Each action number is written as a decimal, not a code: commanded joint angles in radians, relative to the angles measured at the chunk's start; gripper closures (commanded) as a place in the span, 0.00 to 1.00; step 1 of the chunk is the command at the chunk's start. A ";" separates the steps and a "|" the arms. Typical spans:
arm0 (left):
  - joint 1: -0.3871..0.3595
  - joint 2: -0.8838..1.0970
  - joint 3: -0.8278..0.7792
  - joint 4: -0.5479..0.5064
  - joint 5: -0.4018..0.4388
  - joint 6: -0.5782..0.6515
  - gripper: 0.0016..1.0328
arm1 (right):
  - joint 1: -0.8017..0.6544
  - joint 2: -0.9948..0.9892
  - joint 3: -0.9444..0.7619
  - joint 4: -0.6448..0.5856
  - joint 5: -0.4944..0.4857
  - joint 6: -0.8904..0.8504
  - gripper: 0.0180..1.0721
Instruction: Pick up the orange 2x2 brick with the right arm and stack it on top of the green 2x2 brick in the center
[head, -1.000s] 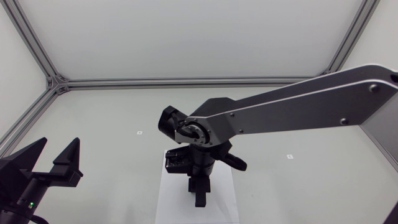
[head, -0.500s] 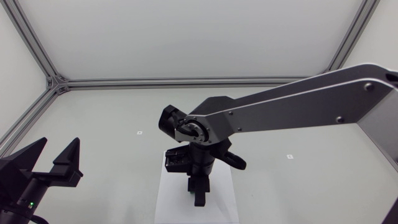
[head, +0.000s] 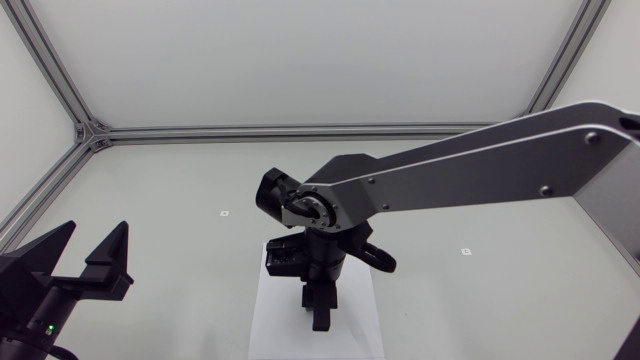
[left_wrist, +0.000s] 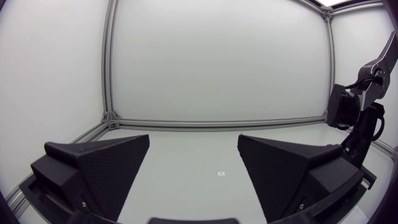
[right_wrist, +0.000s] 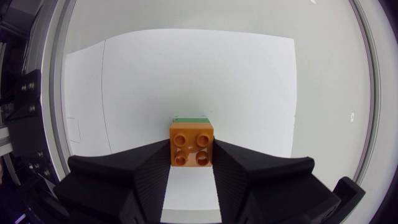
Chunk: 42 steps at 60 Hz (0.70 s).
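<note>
In the right wrist view the orange 2x2 brick (right_wrist: 191, 145) sits studs-up between the fingers of my right gripper (right_wrist: 191, 150), which is shut on it from both sides. A thin green edge of the green 2x2 brick (right_wrist: 191, 118) shows just beyond and below the orange one. From above, my right gripper (head: 320, 308) points down over the white sheet (head: 268, 330) at the table's centre, and the arm hides both bricks. My left gripper (head: 95, 238) stands open near the front left, far from the bricks, with nothing between its fingers (left_wrist: 106, 165).
The white sheet (right_wrist: 249, 81) lies flat under the bricks. Small marks dot the grey table (head: 225, 213). An aluminium frame (head: 300, 130) runs along the back and side edges. My right arm's long link (head: 480, 175) spans the table's right half.
My right arm's long link has shifted very slightly; its gripper stays over the sheet's centre. The left arm has not moved.
</note>
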<state>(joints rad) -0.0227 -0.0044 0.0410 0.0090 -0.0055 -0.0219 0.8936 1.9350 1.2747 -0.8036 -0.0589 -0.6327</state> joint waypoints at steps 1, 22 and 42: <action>0.003 -0.008 -0.041 -0.014 0.004 0.013 0.04 | -0.004 0.055 -0.048 -0.012 -0.013 0.008 0.82; 0.003 -0.008 -0.041 -0.015 0.004 0.013 0.04 | -0.012 0.045 -0.046 -0.006 -0.009 0.008 0.82; 0.003 -0.008 -0.041 -0.014 0.004 0.013 0.04 | -0.012 0.025 -0.044 -0.006 -0.002 0.010 0.82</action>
<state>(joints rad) -0.0227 -0.0044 0.0410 0.0086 -0.0059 -0.0223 0.8883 1.9308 1.2747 -0.8032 -0.0593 -0.6323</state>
